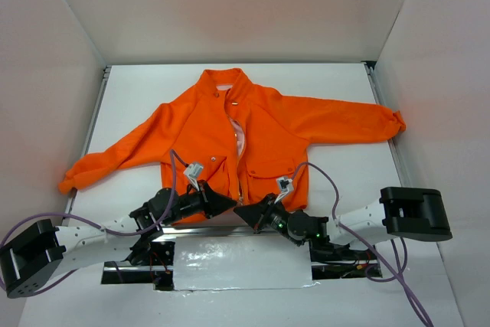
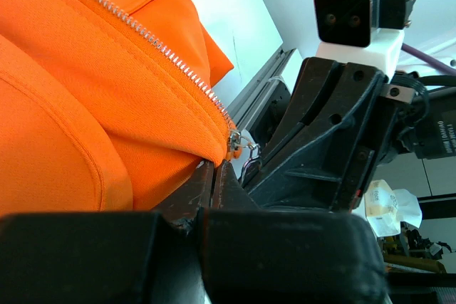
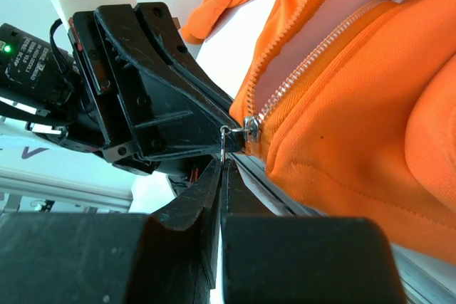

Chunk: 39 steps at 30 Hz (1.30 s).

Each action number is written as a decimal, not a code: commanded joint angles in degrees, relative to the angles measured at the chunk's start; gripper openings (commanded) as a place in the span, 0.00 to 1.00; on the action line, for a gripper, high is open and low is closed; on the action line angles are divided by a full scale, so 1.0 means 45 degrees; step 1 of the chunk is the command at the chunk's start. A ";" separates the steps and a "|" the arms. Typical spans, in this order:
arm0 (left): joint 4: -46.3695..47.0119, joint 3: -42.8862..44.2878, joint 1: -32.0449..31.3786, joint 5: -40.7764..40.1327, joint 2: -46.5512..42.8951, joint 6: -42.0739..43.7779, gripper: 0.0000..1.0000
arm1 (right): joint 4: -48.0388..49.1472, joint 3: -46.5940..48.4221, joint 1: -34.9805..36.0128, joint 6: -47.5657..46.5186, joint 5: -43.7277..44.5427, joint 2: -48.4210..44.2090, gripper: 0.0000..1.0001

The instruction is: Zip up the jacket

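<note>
Two pincers meet nose to nose at the bottom edge of the jacket [image 1: 268, 124], and the reason seems plain: that is where the zipper [image 1: 239, 160] starts. The left pincer [image 1: 223, 203] has its fingers pressed together on the hem [image 2: 211, 149] just beside the zipper's foot. I take that as an anchor, so the cloth does not ride up when the other side pulls. The right pincer [image 1: 243, 210] also has its fingers closed. From its own wrist view the little metal pull tab [image 3: 224, 144] hangs from the slider [image 3: 249, 126] straight into the slit between them, so it looks clamped on the tab, though the very tip of the grip is hard to make out.

The jacket lies flat on its back on the white bench [image 1: 153, 89], with its collar [image 1: 223, 80] towards the far wall, its hem nearest the arms, and both sleeves [image 1: 344, 124] spread out to the sides. It is bright orange, with a flap pocket [image 1: 214, 170] on each side of the front. The slider sits right at the bottom. Above it the pale teeth run apart, and the front gapes at the chest, showing a light lining. By my reckoning, nearly all the zipping remains to be done.
</note>
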 commanded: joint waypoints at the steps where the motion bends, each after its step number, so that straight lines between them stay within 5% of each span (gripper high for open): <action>1: 0.1273 0.0243 -0.0077 0.0321 0.0138 -0.0024 0.00 | -0.1314 0.0891 0.0043 0.0152 0.0349 -0.0821 0.00; 13: 0.1410 -0.0051 -0.0058 0.0321 -0.0192 0.0560 0.00 | -0.6897 0.2335 -0.1285 0.4578 -0.1506 -0.2170 0.00; 27: 0.1448 -0.0441 -0.0057 0.0438 -0.0175 0.1343 0.00 | -1.8442 0.7317 -0.1656 1.2330 -0.2248 -0.3109 0.00; 39: 0.2113 -0.0734 -0.0096 0.0848 0.0119 0.1381 0.00 | -1.6281 0.5698 -0.4056 1.5403 -0.5176 -0.3285 0.00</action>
